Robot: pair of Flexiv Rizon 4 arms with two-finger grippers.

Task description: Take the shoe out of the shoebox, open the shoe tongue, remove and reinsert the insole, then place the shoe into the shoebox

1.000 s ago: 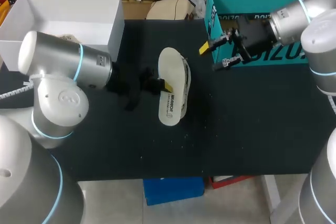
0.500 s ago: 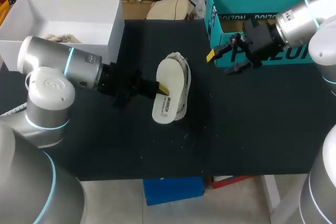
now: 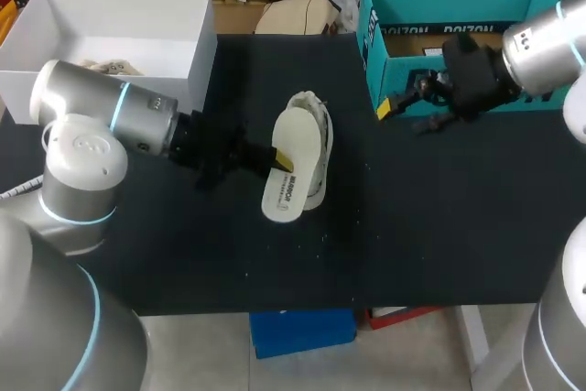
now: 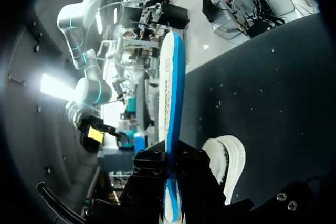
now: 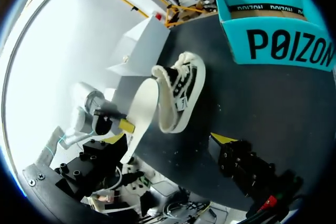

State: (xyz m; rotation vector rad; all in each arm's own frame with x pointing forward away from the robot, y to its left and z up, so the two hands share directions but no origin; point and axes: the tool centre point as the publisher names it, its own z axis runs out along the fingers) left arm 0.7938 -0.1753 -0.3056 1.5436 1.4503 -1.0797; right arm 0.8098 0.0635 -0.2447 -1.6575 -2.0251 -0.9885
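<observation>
Slipping is the worry on the left: the left gripper (image 3: 279, 157) pinches the insole (image 3: 291, 176) by one long edge, its fingers drawn nearly together on the thin rim. I cannot judge how deep the grip sits. A twist could drop the insole or buckle it against the shoe (image 3: 320, 146), which lies mid-table, partly beneath it. Further right, before the teal box (image 3: 371, 38), the right gripper (image 3: 407, 116) stands wide open and empty.

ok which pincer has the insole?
The left pincer, shut on the white insole; the right pincer is open and empty near the teal box.
</observation>
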